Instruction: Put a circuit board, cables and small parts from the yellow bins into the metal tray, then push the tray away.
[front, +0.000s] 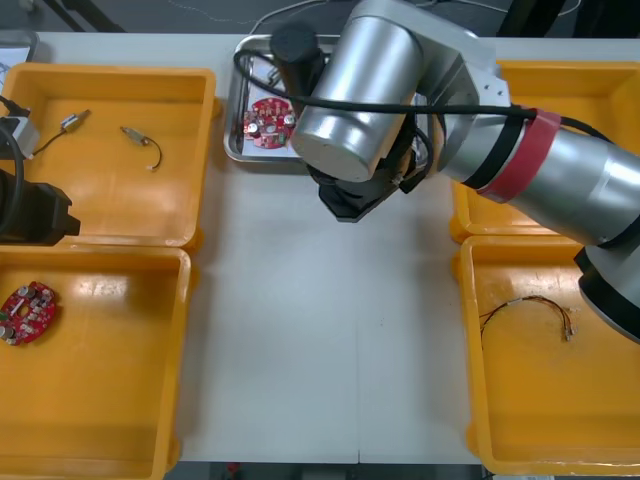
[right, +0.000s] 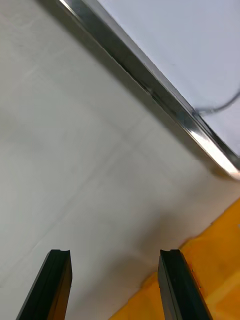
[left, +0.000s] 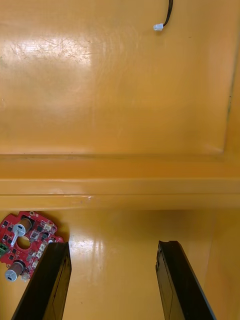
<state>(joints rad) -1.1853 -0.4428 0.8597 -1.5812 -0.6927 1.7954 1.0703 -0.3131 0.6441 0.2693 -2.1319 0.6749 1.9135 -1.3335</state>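
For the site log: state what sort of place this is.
Probably an electronics kitting bench: yellow bins hold a round red circuit board and cables, a metal tray sits between them, and the right gripper hovers open beside the tray.

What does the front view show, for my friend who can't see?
The right tool hangs open by the near rim of the metal tray, and a red circuit board lies in the tray. Yellow bins sit on both sides; the left tool hovers over one.
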